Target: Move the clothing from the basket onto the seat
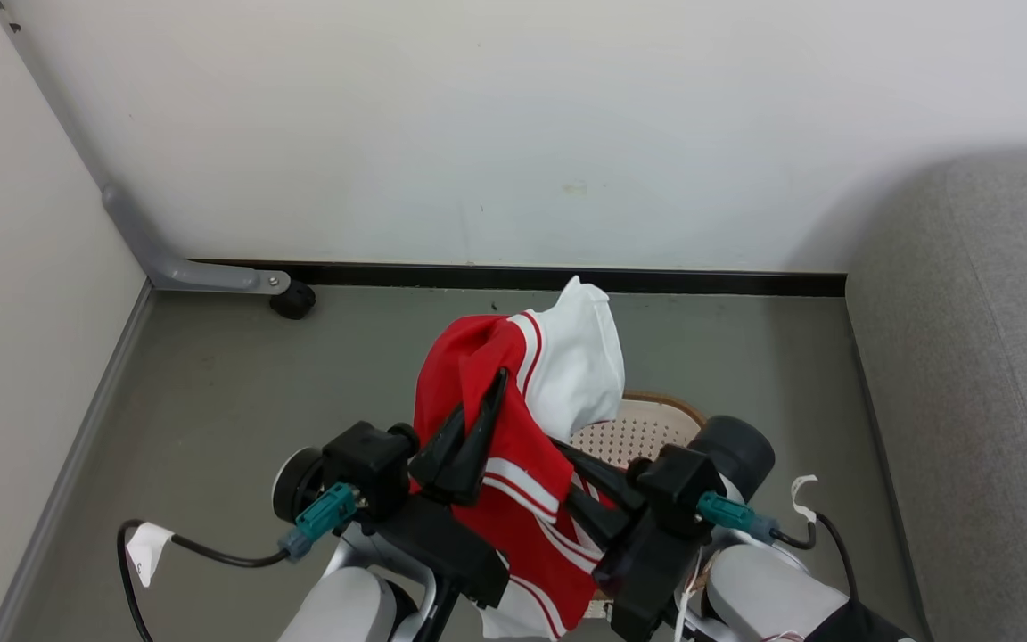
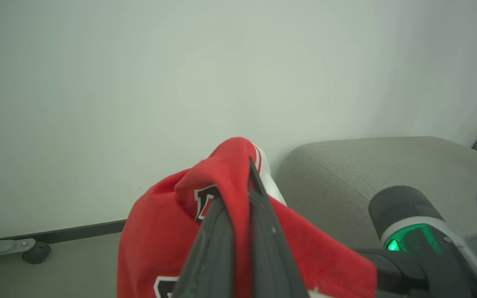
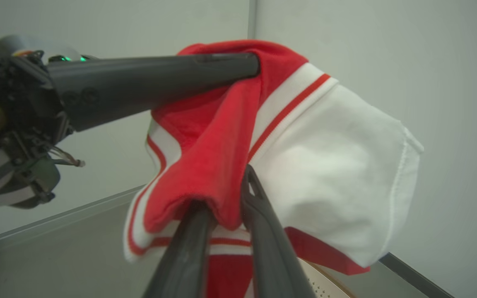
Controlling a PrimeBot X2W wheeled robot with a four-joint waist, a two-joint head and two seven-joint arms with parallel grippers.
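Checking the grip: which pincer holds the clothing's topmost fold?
The left pincer; it clamps the clothing at its red peak, while the right pincer bites lower, beside the white panel.

Bright red on the clothing (image 1: 469, 366), with one big plain white panel and white bands carrying thin red stripes along the trim. There's black-and-white lettering on the red too. The basket (image 1: 634, 432) is cream, dotted with tiny holes, brown at the rim. The seat (image 1: 968, 374) is light grey, the floor (image 1: 210, 401) dull grey-green, the wall (image 1: 478, 134) off-white above a black skirting (image 1: 701, 283).
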